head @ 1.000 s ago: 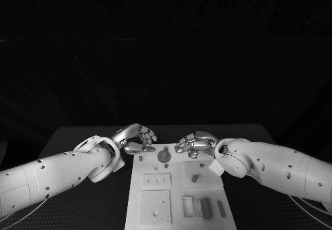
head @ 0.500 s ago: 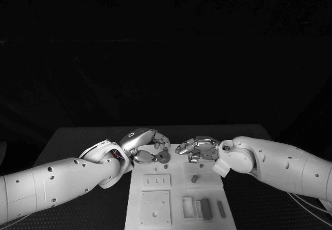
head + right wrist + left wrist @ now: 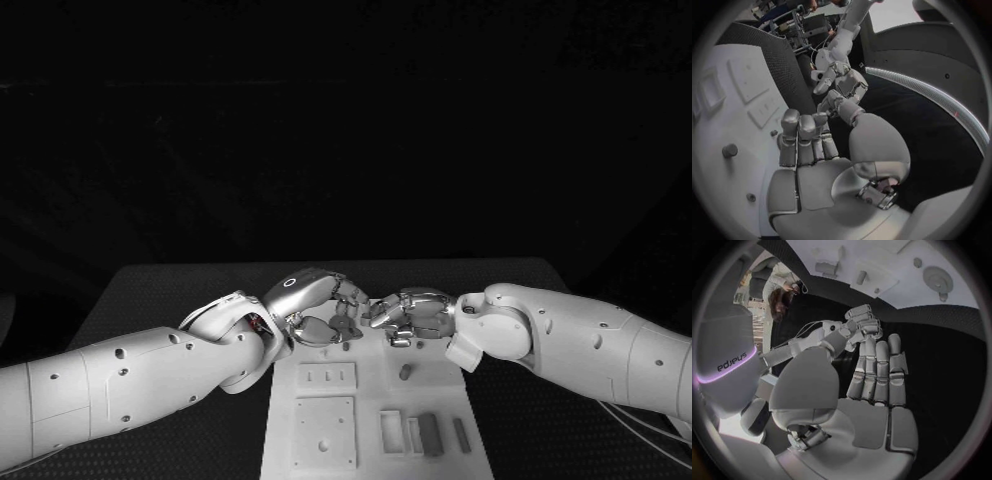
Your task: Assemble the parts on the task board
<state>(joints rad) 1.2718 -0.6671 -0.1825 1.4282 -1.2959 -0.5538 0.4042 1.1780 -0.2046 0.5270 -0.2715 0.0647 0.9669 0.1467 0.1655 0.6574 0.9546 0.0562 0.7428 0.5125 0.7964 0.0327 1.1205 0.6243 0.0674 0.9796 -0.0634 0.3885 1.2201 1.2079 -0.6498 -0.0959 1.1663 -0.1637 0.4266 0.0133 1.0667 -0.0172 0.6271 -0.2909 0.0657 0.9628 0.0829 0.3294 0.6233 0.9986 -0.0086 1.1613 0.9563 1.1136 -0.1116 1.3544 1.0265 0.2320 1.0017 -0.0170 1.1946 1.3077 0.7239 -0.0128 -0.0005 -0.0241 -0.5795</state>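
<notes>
While both hands meet over the far end of the task board (image 3: pixel 368 420), I see my left hand (image 3: pixel 320 308) and right hand (image 3: pixel 408 313) with fingers curled; whether either holds anything, I cannot tell. Grey parts (image 3: pixel 428 435) lie at the board's near end.

White arms, dark screw holes; silver segmented left hand (image 3: pixel 310 305), right hand (image 3: pixel 408 312).
</notes>
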